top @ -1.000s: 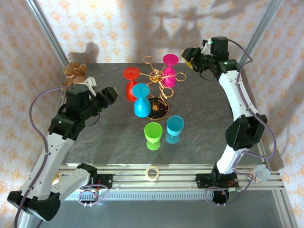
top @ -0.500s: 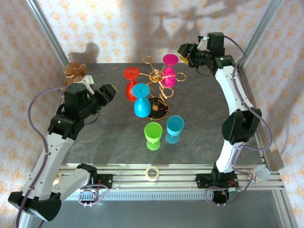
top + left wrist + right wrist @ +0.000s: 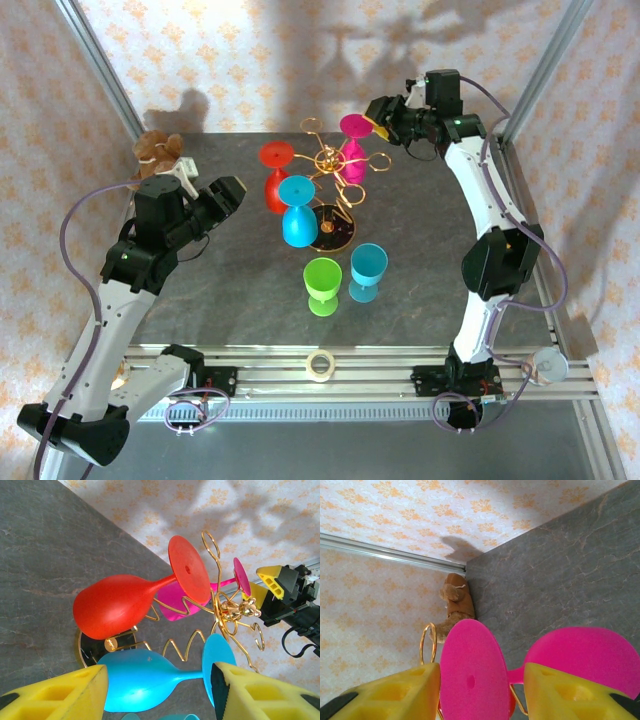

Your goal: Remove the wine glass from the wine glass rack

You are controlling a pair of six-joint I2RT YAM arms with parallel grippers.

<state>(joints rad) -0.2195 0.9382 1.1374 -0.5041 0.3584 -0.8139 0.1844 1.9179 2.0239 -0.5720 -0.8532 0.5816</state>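
Observation:
The gold wine glass rack (image 3: pixel 335 165) stands on its round black base (image 3: pixel 338 232) mid-table. Three wine glasses hang from it upside down: red (image 3: pixel 276 182), blue (image 3: pixel 296 218) and magenta (image 3: pixel 355 150). My right gripper (image 3: pixel 382 112) is open at the magenta glass's foot. In the right wrist view that pink disc (image 3: pixel 472 677) sits between the yellow fingers (image 3: pixel 395 692), with a gap and the stem showing on the right side. My left gripper (image 3: pixel 228 197) is open, short of the rack on its left. Its view faces the blue glass (image 3: pixel 145 680) and the red glass (image 3: pixel 115 605).
A green glass (image 3: pixel 322 285) and a cyan glass (image 3: pixel 367 270) stand upright in front of the rack. A brown teddy bear (image 3: pixel 158 150) sits at the table's back left corner. A tape roll (image 3: pixel 320 365) lies on the front rail. Frame posts rise at both back corners.
My right gripper has moved left to the magenta glass's foot, which now sits between its fingers. The left arm has barely shifted.

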